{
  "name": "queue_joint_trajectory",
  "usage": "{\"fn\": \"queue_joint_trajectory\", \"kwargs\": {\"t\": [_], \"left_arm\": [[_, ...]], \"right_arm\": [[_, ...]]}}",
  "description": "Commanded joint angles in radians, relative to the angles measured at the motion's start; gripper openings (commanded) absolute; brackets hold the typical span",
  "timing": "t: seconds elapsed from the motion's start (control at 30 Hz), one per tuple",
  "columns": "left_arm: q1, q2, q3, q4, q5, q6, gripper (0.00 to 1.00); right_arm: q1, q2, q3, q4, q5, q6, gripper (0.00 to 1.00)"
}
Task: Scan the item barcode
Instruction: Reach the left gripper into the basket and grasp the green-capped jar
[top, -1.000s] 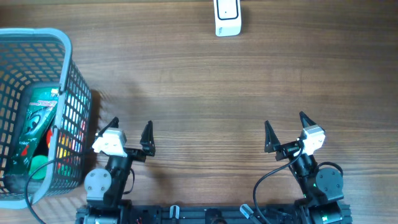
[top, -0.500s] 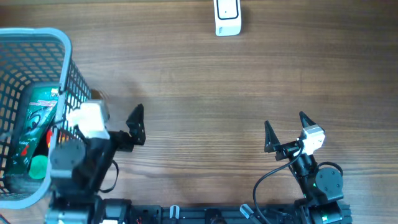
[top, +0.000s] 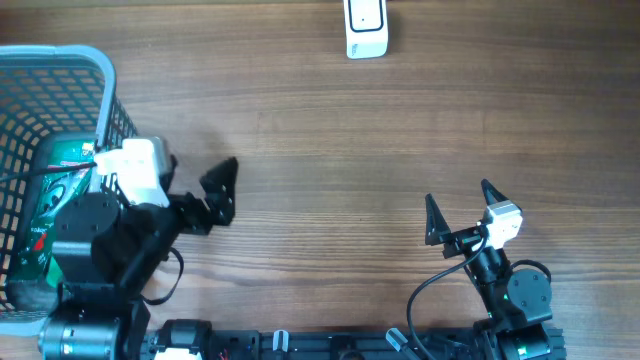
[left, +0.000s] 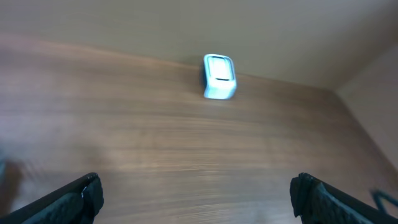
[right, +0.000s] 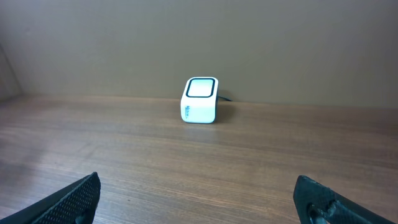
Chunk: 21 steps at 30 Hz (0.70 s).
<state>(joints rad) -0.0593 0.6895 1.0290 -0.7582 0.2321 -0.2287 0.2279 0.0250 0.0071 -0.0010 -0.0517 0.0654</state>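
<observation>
The white barcode scanner (top: 366, 28) stands at the table's far edge; it also shows in the left wrist view (left: 219, 77) and the right wrist view (right: 199, 100). A green packaged item (top: 40, 215) lies inside the grey wire basket (top: 60, 52) at the left, partly hidden by my left arm. My left gripper (top: 192, 178) hangs open just right of the basket, nothing between its fingers (left: 196, 186). My right gripper (top: 457, 195) rests open near the front right, also holding nothing (right: 196, 186).
Other coloured items lie in the basket beneath the green one, mostly hidden. The basket's right wall stands below my left wrist. Bare wooden tabletop stretches between the grippers and the scanner.
My left arm has risen from its rest pose and swung left and forward, up above the basket's right wall. The right arm has not moved.
</observation>
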Motion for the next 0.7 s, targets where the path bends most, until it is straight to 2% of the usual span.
{"fn": "queue_joint_trajectory", "kwargs": {"t": [0.0,0.13,0.2,0.27,0.37,0.43,0.57,0.63,0.67], "left_arm": [[-0.003,0.127,0.168,-0.072,-0.227,-0.103,1.0],[-0.003,0.347,0.496,-0.269,-0.478,-0.23,1.0],[0.019,0.448,0.695,-0.389,-0.62,-0.391,1.0],[0.097,0.51,0.827,-0.494,-0.66,-0.547,1.0],[0.278,0.553,0.867,-0.566,-0.631,-0.647,1.0],[0.388,0.574,0.867,-0.585,-0.6,-0.645,1.0],[0.473,0.611,0.867,-0.653,-0.589,-0.643,1.0],[0.474,0.627,0.867,-0.701,-0.65,-0.648,1.0],[0.486,0.64,0.867,-0.737,-0.661,-0.703,1.0]], "right_arm": [[0.004,0.0,-0.002,0.002,-0.001,-0.011,1.0],[0.004,0.0,-0.002,0.002,-0.001,-0.011,1.0],[0.004,0.0,-0.002,0.002,-0.001,-0.011,1.0],[0.004,0.0,-0.002,0.002,-0.001,-0.011,1.0],[0.004,0.0,-0.002,0.002,-0.001,-0.011,1.0],[0.004,0.0,-0.002,0.002,-0.001,-0.011,1.0],[0.004,0.0,-0.002,0.002,-0.001,-0.011,1.0],[0.004,0.0,-0.002,0.002,-0.001,-0.011,1.0],[0.004,0.0,-0.002,0.002,-0.001,-0.011,1.0]]}}
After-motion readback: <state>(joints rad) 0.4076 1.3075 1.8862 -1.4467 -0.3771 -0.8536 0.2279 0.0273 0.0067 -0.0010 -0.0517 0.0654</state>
